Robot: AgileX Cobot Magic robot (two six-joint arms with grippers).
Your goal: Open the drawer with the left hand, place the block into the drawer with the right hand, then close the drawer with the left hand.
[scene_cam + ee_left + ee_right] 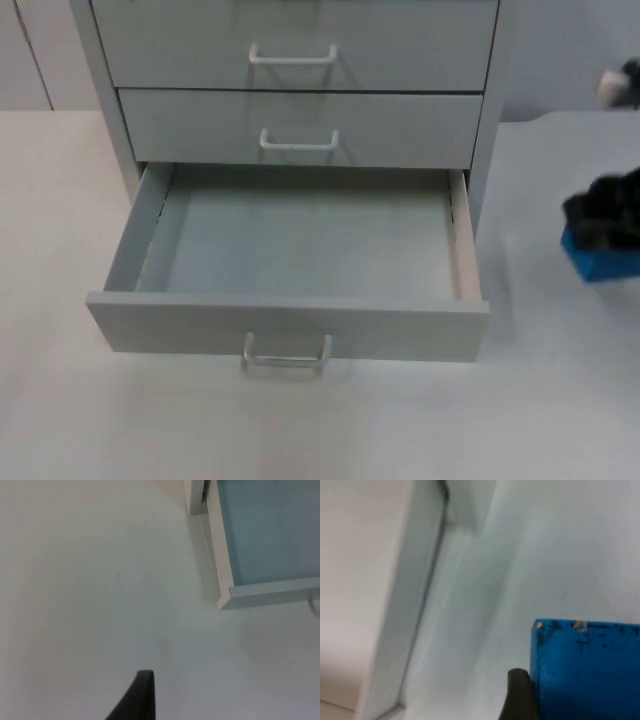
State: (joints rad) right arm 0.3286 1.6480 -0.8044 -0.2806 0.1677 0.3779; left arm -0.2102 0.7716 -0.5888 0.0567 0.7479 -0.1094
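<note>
We see the block (600, 262) as a bright blue, flat-faced piece with square edges; in the right wrist view (585, 672) its upper edge carries small pale chips and dark scuffs. No brand, label or writing can be read on it or on the cabinet (300, 90).

In the top view the block sits at 3 o'clock from the drawer (290, 325), well apart from it, over the white table (560, 400). The right gripper (605, 222) sits on top of the block, and in the wrist view one dark fingertip (520, 695) presses against the block's side, so we take the pincer as clamped on it.

The bottom drawer is pulled out and open, its pale grey floor bare, its handle (287, 352) at 6 o'clock. Two closed drawers stand above it.

The left gripper (137, 700) waits over the table beside the drawer's front corner (225, 597); its pincer is open.
</note>
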